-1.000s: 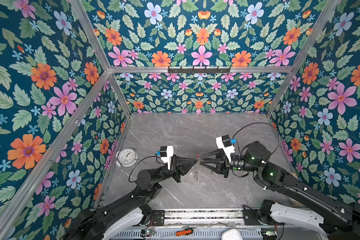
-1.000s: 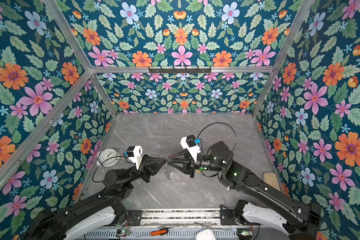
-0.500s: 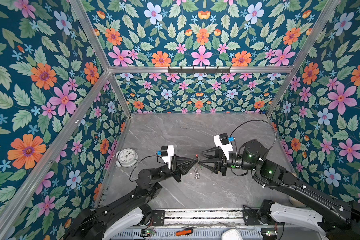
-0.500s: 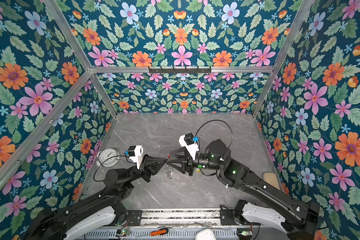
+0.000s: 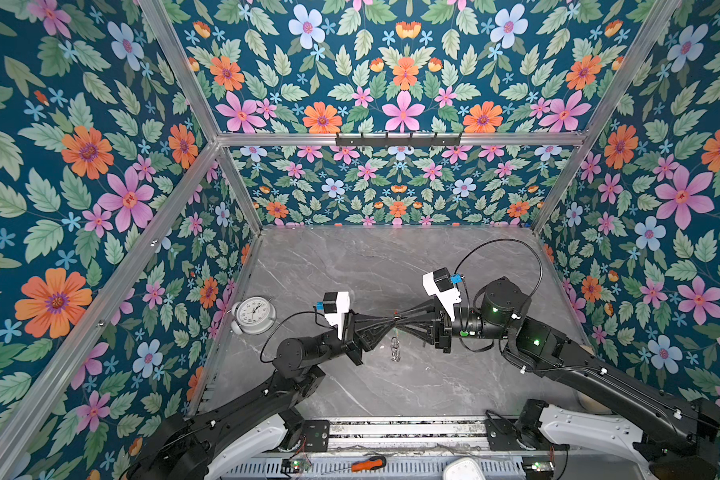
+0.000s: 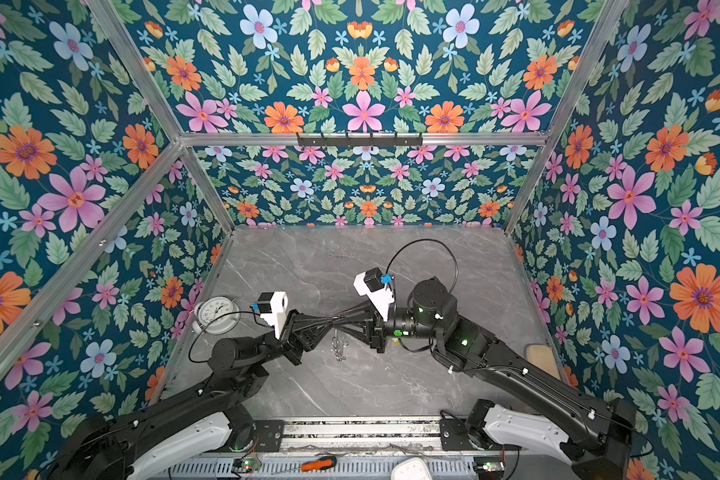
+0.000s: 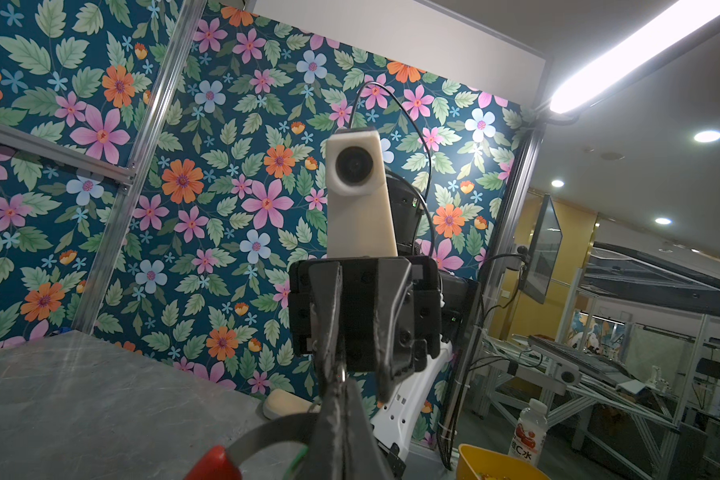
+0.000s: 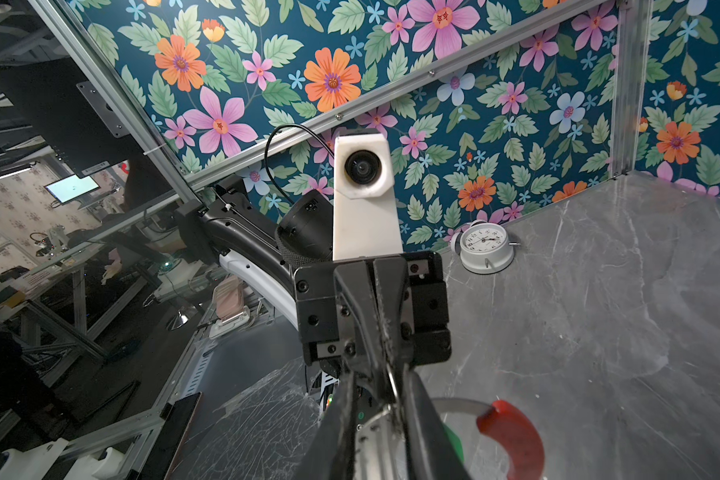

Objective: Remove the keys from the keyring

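Note:
Both grippers meet tip to tip above the middle of the table [image 5: 391, 257]. My left gripper [image 5: 390, 321] [image 7: 341, 386] is shut on the keyring, a thin grey hoop [image 7: 262, 436] with a red section [image 7: 213, 465]. The right wrist view shows the same hoop [image 8: 454, 403], its red section [image 8: 512, 436] and a green tag [image 8: 449, 440]. My right gripper [image 5: 400, 320] [image 8: 377, 374] has its jaws a narrow gap apart, around the left fingertips and a small wire ring [image 8: 393, 386]. The keys [image 5: 395, 351] [image 6: 340, 349] dangle below the tips. In both top views the hoop hardly shows.
A white alarm clock [image 5: 253, 314] [image 8: 485, 247] stands at the table's left edge. A beige pad [image 6: 539, 357] lies by the right wall. An orange-handled screwdriver [image 5: 368, 463] rests on the front rail. Flowered walls close the left, back and right sides.
The right gripper has edged a little toward the left one, and its jaws widened and then narrowed. The left gripper stays shut on the hoop, and the keys hang in nearly the same place.

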### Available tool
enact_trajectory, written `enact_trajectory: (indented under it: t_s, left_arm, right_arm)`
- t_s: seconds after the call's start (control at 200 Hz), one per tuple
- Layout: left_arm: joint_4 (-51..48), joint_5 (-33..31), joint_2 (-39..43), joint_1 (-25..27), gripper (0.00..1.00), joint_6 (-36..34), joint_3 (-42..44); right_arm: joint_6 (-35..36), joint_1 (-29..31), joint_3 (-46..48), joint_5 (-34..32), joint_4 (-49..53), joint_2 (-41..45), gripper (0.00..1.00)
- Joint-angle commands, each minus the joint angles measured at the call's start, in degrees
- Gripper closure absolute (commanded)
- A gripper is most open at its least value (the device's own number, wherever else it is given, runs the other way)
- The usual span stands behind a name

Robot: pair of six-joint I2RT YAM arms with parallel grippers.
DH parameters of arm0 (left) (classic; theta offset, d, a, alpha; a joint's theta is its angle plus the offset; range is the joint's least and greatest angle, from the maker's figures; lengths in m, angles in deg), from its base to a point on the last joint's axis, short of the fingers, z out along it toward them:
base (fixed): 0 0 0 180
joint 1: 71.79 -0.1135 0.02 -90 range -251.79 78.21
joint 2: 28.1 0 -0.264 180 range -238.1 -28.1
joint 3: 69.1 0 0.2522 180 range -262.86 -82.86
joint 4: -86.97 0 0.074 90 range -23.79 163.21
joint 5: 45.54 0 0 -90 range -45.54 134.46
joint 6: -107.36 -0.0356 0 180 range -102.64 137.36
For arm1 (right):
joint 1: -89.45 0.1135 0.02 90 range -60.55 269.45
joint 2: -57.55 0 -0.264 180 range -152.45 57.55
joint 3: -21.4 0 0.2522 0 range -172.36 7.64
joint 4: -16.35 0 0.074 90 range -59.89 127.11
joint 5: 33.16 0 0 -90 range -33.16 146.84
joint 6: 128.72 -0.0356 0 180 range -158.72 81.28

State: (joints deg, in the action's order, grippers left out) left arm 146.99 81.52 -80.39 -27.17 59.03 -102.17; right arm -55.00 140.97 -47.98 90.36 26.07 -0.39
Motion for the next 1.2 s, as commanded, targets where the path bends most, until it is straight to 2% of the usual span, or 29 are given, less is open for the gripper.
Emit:
enact_trajectory:
  t_s: [0.0, 0.125, 0.315, 0.54, 0.88, 1.005, 1.195]
  left_arm:
    - [2.49, -0.32, 0.26, -0.05, 1.00, 0.10, 0.11]
    - [2.49, -0.30, 0.24, -0.05, 1.00, 0.08, 0.15]
    - [2.49, -0.43, 0.11, 0.04, 1.00, 0.07, 0.15]
    - [2.46, -0.67, 0.31, -0.04, 1.00, 0.02, 0.26]
    - [0.63, -0.65, 0.17, -0.03, 1.00, 0.38, -0.18]
    - [-1.28, -0.45, 0.43, 0.00, 0.81, 0.57, -0.68]
    - [-5.05, 0.58, 1.69, -0.02, 0.69, 0.63, -1.56]
  right_arm:
    - [-0.41, -0.33, 0.28, 0.50, -0.99, 0.48, 0.78]
    - [-0.65, -0.64, 0.61, 0.84, -1.28, 0.70, 0.84]
    - [-0.76, -0.64, 0.51, 2.06, -1.63, 0.14, 0.87]
    - [-0.78, -0.69, 0.76, 2.69, -1.71, 0.01, 1.00]
    - [0.82, -0.66, 0.12, 1.06, 0.96, 0.52, 1.00]
    - [2.06, -0.64, -1.22, 0.09, 4.24, 0.66, 1.00]
    - [4.51, -0.64, -3.41, -0.78, 10.84, 0.95, 1.00]
